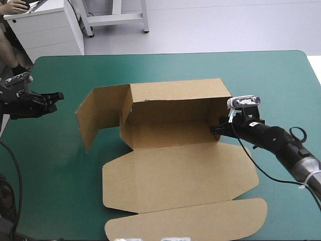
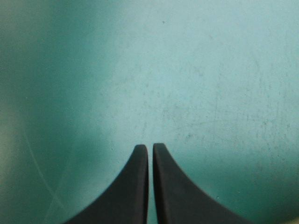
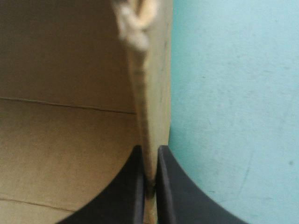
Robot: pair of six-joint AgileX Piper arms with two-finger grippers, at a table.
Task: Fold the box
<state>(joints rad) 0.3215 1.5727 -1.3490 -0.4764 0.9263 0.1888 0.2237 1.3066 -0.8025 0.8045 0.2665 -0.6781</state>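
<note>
Box (image 1: pixel 175 165): brown, in the middle of the table (image 1: pixel 281 75), partly made up.
Back wall (image 1: pixel 170 113): standing up on the far side.
Right wall (image 1: pixel 213 116): standing up, with its near end between the right jaws.
Left flap (image 1: pixel 98 116): standing up, swung out to the left, away from the rest of the box.
Lid (image 1: pixel 180 170): lying flat toward the near edge of the table, with its round-cornered flap (image 1: pixel 185 221) nearest of all.
Right jaws: almost shut, pinching the thin edge of the right wall. One black finger (image 3: pixel 126 196) is inside the box and the other is outside.
Left jaws: closed, tips almost touching, holding nothing. They are near the table's left edge, well apart from the box, with only the teal-green cover (image 2: pixel 210 84) ahead of them.
</note>
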